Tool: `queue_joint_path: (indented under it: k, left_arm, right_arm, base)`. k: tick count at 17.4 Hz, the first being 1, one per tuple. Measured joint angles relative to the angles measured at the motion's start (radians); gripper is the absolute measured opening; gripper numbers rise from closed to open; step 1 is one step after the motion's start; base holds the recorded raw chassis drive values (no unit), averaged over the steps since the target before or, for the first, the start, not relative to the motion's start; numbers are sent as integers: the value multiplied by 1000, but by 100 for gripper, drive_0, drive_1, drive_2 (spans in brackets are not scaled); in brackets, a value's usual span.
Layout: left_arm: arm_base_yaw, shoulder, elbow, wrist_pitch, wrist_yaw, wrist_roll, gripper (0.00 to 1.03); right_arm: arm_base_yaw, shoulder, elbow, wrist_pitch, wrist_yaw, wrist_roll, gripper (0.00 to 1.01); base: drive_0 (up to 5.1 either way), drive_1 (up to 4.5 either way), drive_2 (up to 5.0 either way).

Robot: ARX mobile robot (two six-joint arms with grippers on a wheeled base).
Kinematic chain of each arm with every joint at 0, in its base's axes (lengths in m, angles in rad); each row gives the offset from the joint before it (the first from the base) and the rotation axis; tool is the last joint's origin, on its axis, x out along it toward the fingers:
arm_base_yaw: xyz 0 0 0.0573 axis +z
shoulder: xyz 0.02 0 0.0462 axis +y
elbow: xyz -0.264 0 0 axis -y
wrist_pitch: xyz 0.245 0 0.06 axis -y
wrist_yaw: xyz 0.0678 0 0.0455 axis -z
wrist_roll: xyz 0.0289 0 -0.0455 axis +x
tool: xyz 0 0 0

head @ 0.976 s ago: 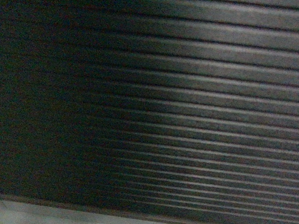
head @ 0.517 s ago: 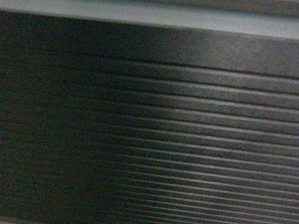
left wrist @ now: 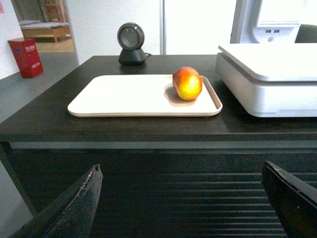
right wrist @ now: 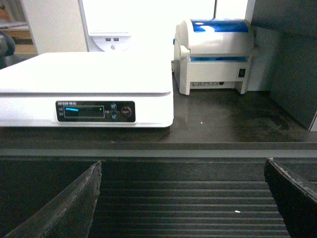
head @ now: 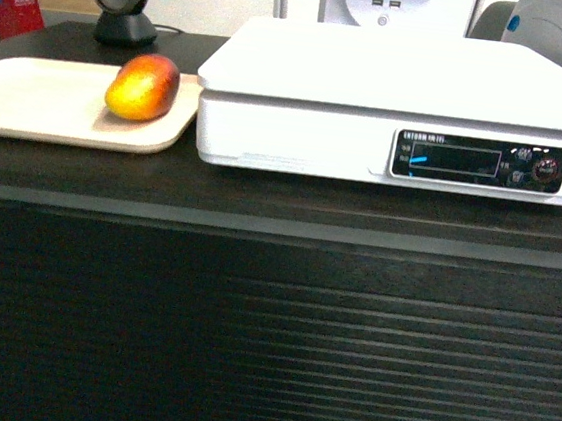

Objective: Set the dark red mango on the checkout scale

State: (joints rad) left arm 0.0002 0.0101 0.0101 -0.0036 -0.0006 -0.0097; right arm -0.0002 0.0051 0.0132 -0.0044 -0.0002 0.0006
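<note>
Mango count: I see one dark red mango (head: 143, 86), upper left of the head frame, red end up, yellow-orange below.
Mango position: it lies on the right end of the single beige tray (head: 31, 104), near that tray's right rim and just beside the scale's left edge; nothing grips it.
Scale: one white platform scale (head: 395, 82), upper right of the head frame; top bare, dark display panel (head: 479, 161) lit on its front face.
Checkout: one black counter (head: 272, 300), ribbed front filling the lower half of the head frame.
Scanner: one round black scanner (left wrist: 131, 43) behind the tray, upper middle of the left wrist frame.
Printer: one white and blue label printer (right wrist: 215, 54), right of the scale in the right wrist frame.
Left gripper (left wrist: 190, 198): jaws spread wide, holding nothing, low in front of the ribbed panel.
Right gripper (right wrist: 190, 198): I read it the same, wide and unloaded, below the counter edge.
</note>
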Motion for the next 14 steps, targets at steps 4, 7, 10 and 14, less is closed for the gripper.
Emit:
queue_joint_path:
  k: [4, 7, 10, 14]
  left_arm:
    - [0, 0, 0, 2, 0, 0, 98]
    - [0, 0, 2, 9, 0, 0, 98]
    - [0, 0, 0, 0, 0, 0, 98]
    - [0, 0, 0, 0, 0, 0, 98]
  right_arm:
    - [0, 0, 0, 4, 0, -1, 98]
    - [0, 0, 0, 8, 0, -1, 98]
    - [0, 0, 0, 2, 1, -1, 98]
    - [0, 0, 0, 1, 0, -1, 98]
  base:
    - [0, 0, 0]
    - [0, 0, 0]
    - [0, 0, 0]
    - [0, 0, 0]
